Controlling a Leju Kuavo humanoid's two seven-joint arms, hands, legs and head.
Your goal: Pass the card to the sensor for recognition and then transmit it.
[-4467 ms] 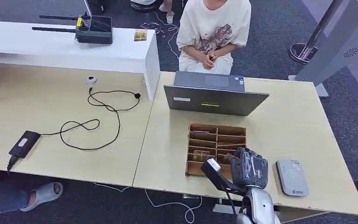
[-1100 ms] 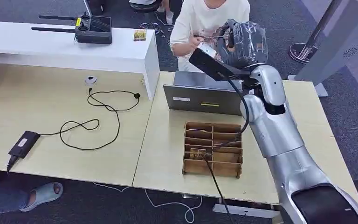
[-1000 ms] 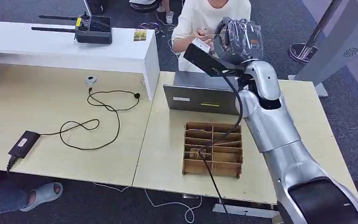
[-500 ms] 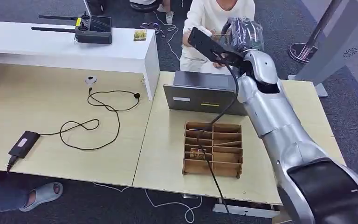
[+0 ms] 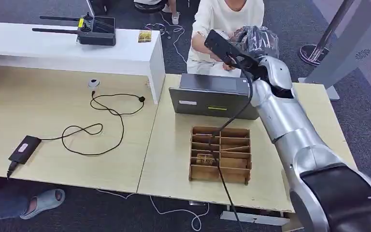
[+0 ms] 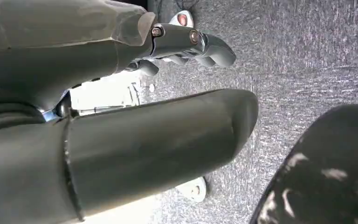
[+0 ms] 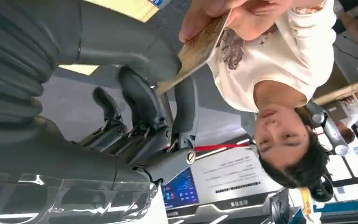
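Over the laptop point(image 5: 216, 96) and wooden divider tray point(image 5: 221, 154), my right hand point(image 7: 135, 116) and a person's hand point(image 7: 228, 14) both grip the card point(image 7: 196, 49).

There are three cards point(image 7: 196, 49), and one person point(image 5: 224, 19) sits behind one laptop point(image 5: 215, 96). There is one wooden box point(image 5: 221, 154) with small slots, and two tables point(image 5: 53, 121) stand side by side. One white shelf point(image 5: 67, 50) holds one black remote point(image 5: 94, 30), and there is one black cord point(image 5: 104, 121) with one black power brick point(image 5: 25, 148).
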